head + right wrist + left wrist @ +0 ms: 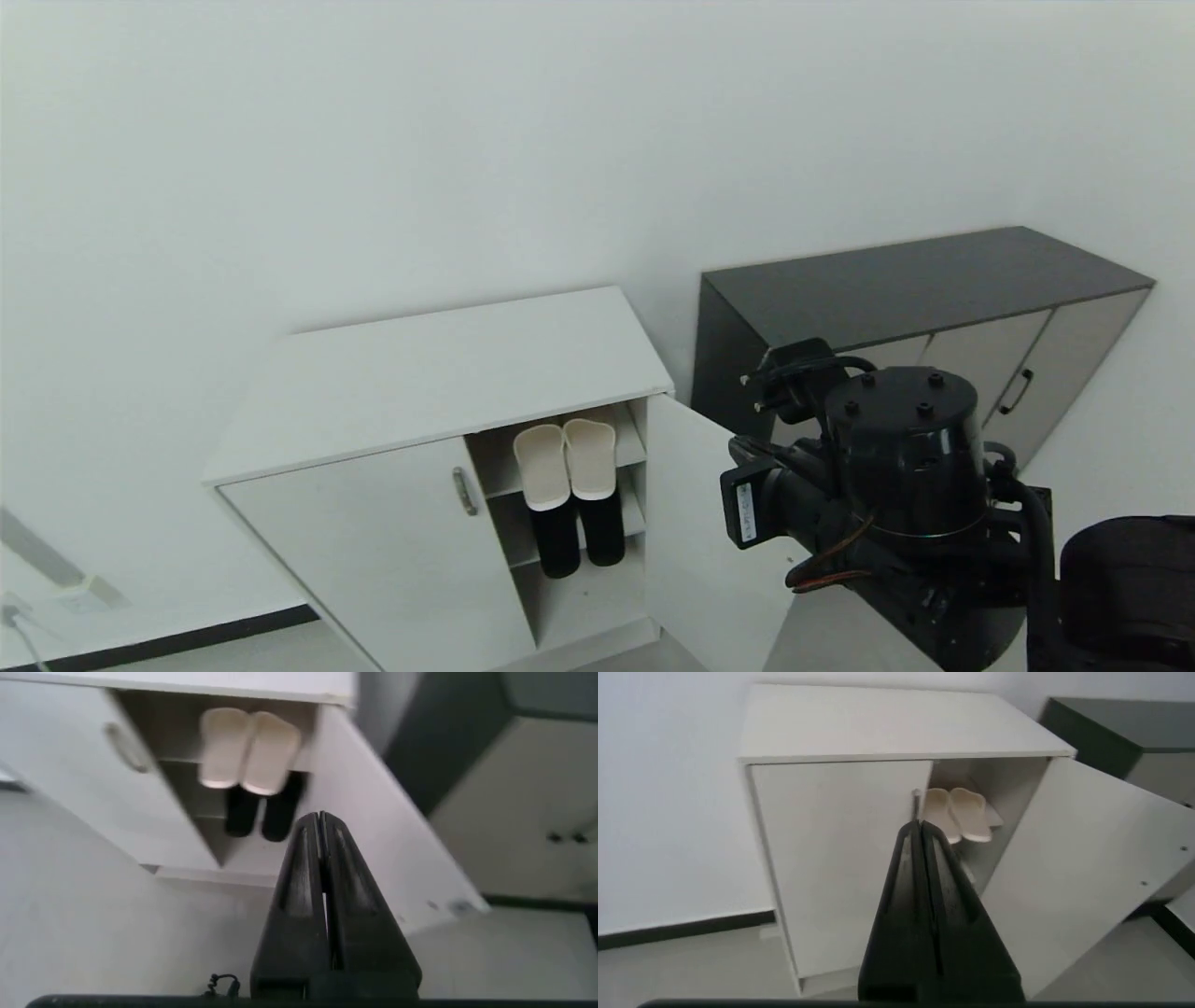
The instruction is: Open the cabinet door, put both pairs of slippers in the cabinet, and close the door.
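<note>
Baseboard point(187, 639), black, runs along the foot of the wall to the left of the white cabinet point(439, 373), which I take as my landmark. On the cabinet's left half I see the left door point(373, 551) shut flat, with a small upright handle point(464, 492) near its inner edge. My left gripper point(920, 826) hangs in front of the cabinet with its fingers pressed together on nothing. In the left wrist view its tip lines up with that inner edge by the handle, and I cannot tell whether it touches.

The cabinet's right half stands open. Inside it the white slippers point(565, 462) lie side by side on a sloping shelf point(633, 446). The black slippers point(579, 541) sit side by side directly below them on the next shelf down. The two pairs look to meet end to end.

The right door point(691, 532) is swung out wide from the cabinet's right edge. My right gripper point(320, 819) is also closed and empty, out in front of the cabinet's opening beside the door's inner face, apart from both pairs.

Right of the cabinet, against the same wall, stands a dark sideboard point(915, 280) with pale doors
</note>
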Motion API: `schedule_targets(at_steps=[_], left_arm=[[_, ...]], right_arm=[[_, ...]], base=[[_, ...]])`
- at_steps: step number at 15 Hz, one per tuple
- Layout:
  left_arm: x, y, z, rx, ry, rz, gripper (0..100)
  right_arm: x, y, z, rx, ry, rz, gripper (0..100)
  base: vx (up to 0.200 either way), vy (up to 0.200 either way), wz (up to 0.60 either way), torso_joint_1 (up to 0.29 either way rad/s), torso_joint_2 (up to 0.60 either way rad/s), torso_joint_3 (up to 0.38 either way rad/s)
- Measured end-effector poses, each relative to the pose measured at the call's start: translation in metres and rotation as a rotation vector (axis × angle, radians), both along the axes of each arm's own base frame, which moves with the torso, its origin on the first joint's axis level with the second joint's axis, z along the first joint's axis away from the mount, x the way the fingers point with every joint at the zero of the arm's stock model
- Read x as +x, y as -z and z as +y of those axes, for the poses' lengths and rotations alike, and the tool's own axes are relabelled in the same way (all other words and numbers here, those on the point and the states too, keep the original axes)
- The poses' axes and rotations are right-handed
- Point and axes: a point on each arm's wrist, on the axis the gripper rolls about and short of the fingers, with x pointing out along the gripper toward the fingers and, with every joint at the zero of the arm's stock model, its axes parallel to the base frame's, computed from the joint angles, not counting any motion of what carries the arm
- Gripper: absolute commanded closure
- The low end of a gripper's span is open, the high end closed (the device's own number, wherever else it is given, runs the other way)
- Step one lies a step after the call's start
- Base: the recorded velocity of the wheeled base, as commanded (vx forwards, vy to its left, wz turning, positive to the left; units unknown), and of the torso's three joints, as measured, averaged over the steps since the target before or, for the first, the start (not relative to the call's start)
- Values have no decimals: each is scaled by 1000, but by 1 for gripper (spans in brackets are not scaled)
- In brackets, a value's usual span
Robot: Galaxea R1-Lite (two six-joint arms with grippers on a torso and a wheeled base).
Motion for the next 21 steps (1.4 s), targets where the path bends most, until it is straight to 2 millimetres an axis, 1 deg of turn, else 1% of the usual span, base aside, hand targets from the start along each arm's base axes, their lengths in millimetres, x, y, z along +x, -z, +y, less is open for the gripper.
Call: schedule_targets(at_steps=[6,13,15,17,18,20,21], left_arm=[[0,0,0,0,-1,0,100],[0,0,0,0,0,0,100],[0,0,0,0,0,0,100],[0,0,0,0,0,-1,100],[0,0,0,0,0,-1,100],[0,0,0,0,0,0,100],[0,0,0,0,0,0,100]], right_arm=[[0,0,0,-7,-1,-5,100],[1,1,-1,-9,0,-17,100],[4,0,-3,-4,9,-21,100],[9,1,-6,-12,27,-22,100],[15,2,-10,-25,46,-25,100],[38,0,-20,-39,110,-45,100],[45,-1,-21,-38,120,-48,100]], base=[[0,0,0,0,0,0],[-200,0,0,0,4,2],[0,0,0,0,0,0],[0,0,0,0,0,0],[0,0,0,0,0,0],[0,0,0,0,0,0],[0,0,0,0,0,0]])
